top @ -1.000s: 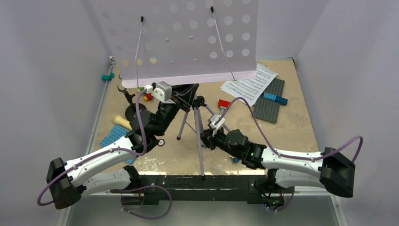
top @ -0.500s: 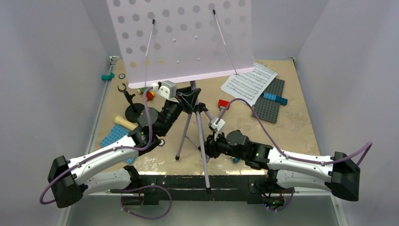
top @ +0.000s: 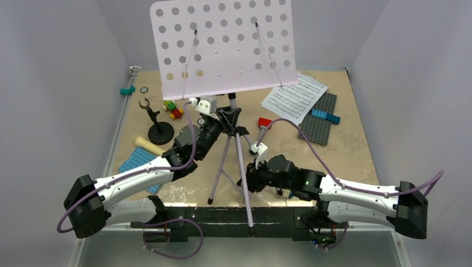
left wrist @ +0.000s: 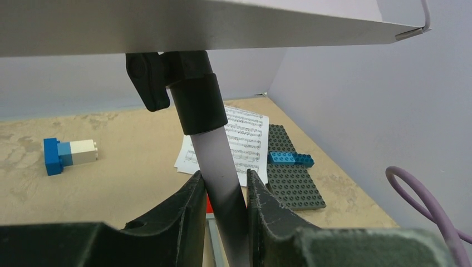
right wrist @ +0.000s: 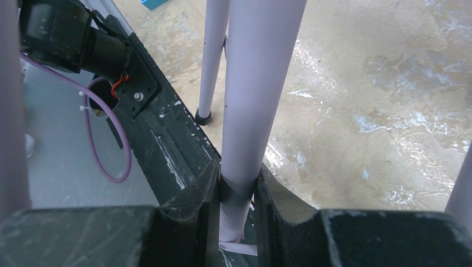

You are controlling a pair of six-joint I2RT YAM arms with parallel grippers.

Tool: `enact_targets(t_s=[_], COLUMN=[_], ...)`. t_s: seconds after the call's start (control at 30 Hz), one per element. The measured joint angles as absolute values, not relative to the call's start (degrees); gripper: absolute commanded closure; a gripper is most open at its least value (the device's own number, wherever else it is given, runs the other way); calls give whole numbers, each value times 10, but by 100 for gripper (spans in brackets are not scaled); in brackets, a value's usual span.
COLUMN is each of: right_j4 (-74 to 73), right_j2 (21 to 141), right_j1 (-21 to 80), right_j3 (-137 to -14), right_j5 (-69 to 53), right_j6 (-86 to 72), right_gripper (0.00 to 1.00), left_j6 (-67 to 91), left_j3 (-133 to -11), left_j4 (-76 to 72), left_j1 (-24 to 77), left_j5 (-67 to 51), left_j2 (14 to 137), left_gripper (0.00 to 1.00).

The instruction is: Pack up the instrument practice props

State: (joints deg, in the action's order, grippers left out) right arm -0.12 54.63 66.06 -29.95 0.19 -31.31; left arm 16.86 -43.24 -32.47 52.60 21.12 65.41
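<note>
The lilac music stand (top: 225, 47) is upright over the near middle of the table (top: 345, 150), the left gripper (left wrist: 225, 189) pinching its pole just under the panel and the right gripper (right wrist: 238, 183) pinching the pole's lower end between the tripod legs, so the top-heavy panel could swing or topple if the smooth thin tube slips between the fingers.

A: Tan, scuffed table (top: 356, 150) here. Anything at the far right?

B: Yep, white sheet-music pages (top: 294, 99) lying flat, one edge over a grey baseplate (top: 318, 127). Red brick (top: 265, 122) just left of those.

A: And the left side?

B: Black mic stand (top: 160, 134) upright on its round base, cream microphone (top: 146, 144) lying just beside, blue baseplate (top: 133, 160) nearer the front. Coloured bricks (top: 173, 109) further back, teal thing (top: 128, 89) at the left edge. Lilac music stand (top: 222, 44) legs toward the front edge, contact hard to tell.
</note>
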Motion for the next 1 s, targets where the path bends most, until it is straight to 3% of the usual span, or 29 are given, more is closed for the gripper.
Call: enact_targets(t_s=[1.0], right_j4=[-52], right_j2=[577], right_j1=[664], right_j3=[-347], right_j5=[-17], right_j6=[-354], right_gripper=[100], left_j6=[144], left_j3=[-400], left_j4=[-365], left_j1=[518], left_j5=[286], left_j2=[680], left_gripper=[100])
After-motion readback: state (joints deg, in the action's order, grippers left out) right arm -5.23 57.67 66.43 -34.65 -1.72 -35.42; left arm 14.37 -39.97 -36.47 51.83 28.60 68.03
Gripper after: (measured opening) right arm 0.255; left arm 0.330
